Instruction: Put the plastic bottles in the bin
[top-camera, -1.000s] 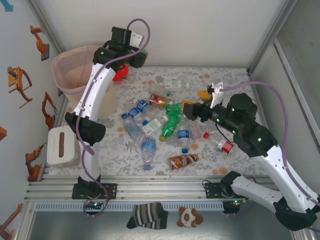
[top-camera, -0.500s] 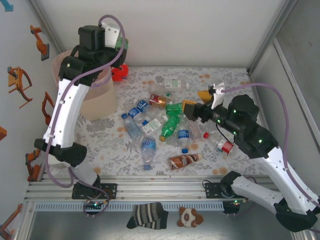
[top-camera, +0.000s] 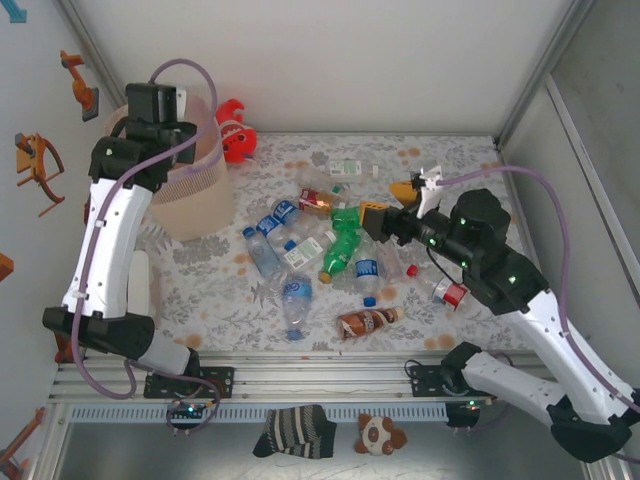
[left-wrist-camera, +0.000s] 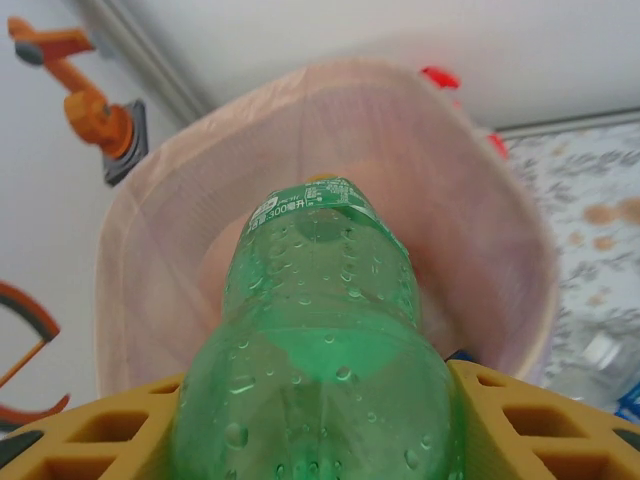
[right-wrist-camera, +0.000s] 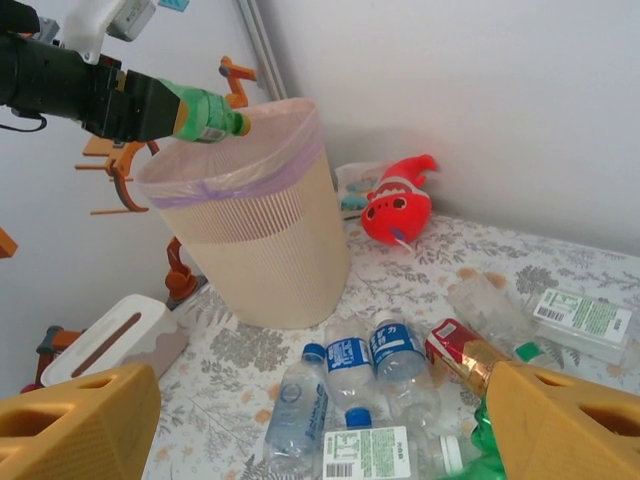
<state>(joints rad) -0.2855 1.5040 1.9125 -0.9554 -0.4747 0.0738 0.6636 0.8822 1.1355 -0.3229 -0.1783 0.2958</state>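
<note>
Aiming looks fine: left claw (left-wrist-camera: 320, 425) clenches the green bottle (left-wrist-camera: 318, 290) over the bin (left-wrist-camera: 135, 235), so just release wide; right claw (right-wrist-camera: 320, 420) is spread, empty.

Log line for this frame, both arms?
left gripper: holds green bottle over bin rim | right gripper: open, above loose bottles | stage: pre-drop

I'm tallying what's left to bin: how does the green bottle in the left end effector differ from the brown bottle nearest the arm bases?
The green bottle is gripped in the left end effector at the rim of the bin; the brown bottle lies on the table, untouched. The green bottle is translucent green, the brown bottle brown. Both are plastic bottles, neither inside the bin.
</note>
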